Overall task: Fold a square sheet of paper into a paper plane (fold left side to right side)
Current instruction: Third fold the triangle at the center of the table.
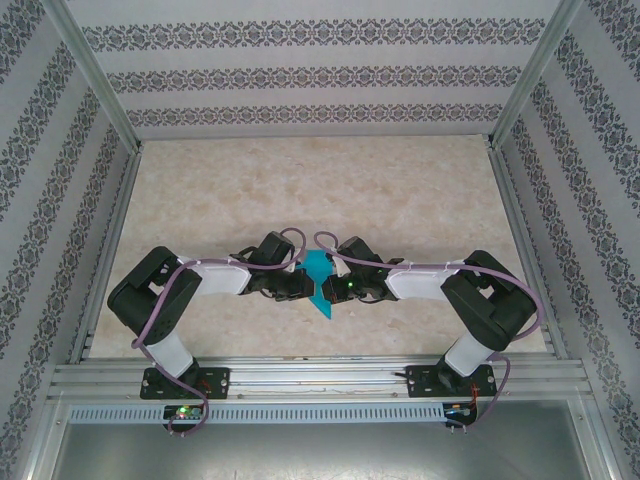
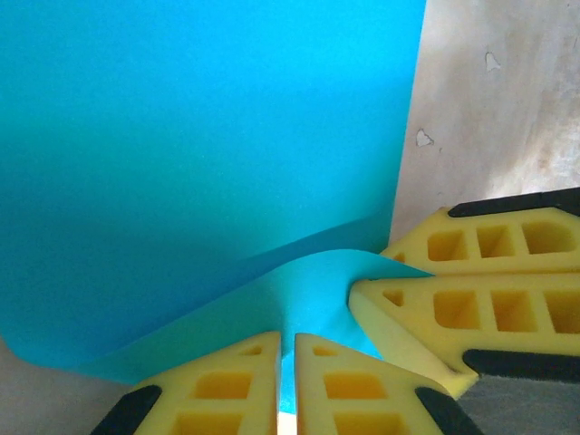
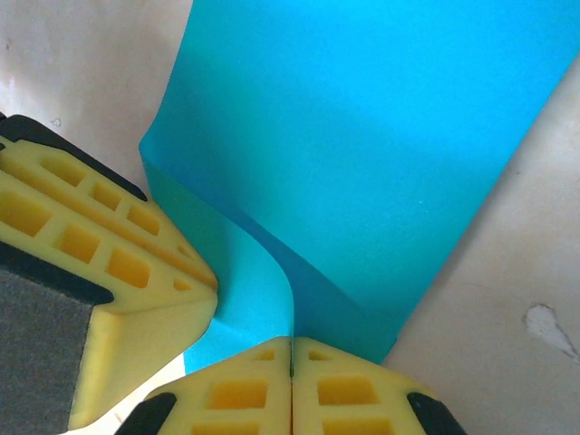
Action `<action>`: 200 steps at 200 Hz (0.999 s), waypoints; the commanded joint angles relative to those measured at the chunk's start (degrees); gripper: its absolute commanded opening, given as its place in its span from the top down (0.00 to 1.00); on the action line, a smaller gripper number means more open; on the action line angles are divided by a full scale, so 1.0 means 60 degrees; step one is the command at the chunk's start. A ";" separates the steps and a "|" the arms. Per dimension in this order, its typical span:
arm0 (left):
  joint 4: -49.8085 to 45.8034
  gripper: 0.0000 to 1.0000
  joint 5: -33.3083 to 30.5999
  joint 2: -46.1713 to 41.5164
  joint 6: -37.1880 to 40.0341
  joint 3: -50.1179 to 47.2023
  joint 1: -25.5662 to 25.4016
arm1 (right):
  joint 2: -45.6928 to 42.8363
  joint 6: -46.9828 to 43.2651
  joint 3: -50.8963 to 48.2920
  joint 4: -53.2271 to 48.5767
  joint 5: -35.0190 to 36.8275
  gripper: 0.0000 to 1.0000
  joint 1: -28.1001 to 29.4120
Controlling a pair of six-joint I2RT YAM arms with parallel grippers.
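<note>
Left tool (image 2: pixel 286 340), right tool (image 3: pixel 291 343) closed, tips adjacent

Top view fixed high behind the arm bases (image 1: pixel 185 382), facing down and forward, far enough to take in the whole tabletop (image 1: pixel 400 190). Left wrist view close over the left end effector (image 2: pixel 286 340), facing the blue paper (image 2: pixel 199 136). Right wrist view likewise close over the right end effector (image 3: pixel 291 343). Paper and both end effectors common to all three.

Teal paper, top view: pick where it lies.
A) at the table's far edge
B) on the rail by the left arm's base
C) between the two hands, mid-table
C: the teal paper lies between the left hand and the right hand, well inside the table edges.
</note>
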 commanded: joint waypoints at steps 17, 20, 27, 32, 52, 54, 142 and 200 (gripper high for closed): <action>0.0010 0.87 -0.0313 0.0237 -0.0149 -0.0302 -0.0118 | -0.0009 0.0057 0.0151 -0.0765 -0.0106 0.86 -0.0222; 0.0022 0.87 -0.0312 0.0244 -0.0153 -0.0313 -0.0118 | -0.0042 0.0067 0.0187 -0.0768 -0.0122 0.86 -0.0238; 0.0026 0.87 -0.0327 0.0281 -0.0165 -0.0335 -0.0118 | -0.0132 0.0095 0.0261 -0.0768 -0.0175 0.84 -0.0286; 0.0023 0.87 -0.0330 0.0299 -0.0173 -0.0339 -0.0118 | -0.0201 0.0108 0.0312 -0.0768 -0.0232 0.83 -0.0327; 0.0038 0.87 -0.0347 0.0386 -0.0203 -0.0379 -0.0118 | -0.0450 0.0127 0.0540 -0.0819 -0.0433 0.78 -0.0505; 0.0046 0.87 -0.0357 0.0394 -0.0209 -0.0382 -0.0121 | -0.0472 0.0131 0.0557 -0.0825 -0.0452 0.77 -0.0527; 0.0203 0.87 -0.0358 0.0416 -0.0345 -0.0471 -0.0119 | -0.1900 0.1500 -0.0229 -0.1144 -0.2610 0.78 -0.1053; 0.0197 0.87 -0.0365 0.0401 -0.0342 -0.0451 -0.0119 | -0.1508 0.2323 -0.0535 -0.0724 -0.3197 0.96 -0.0284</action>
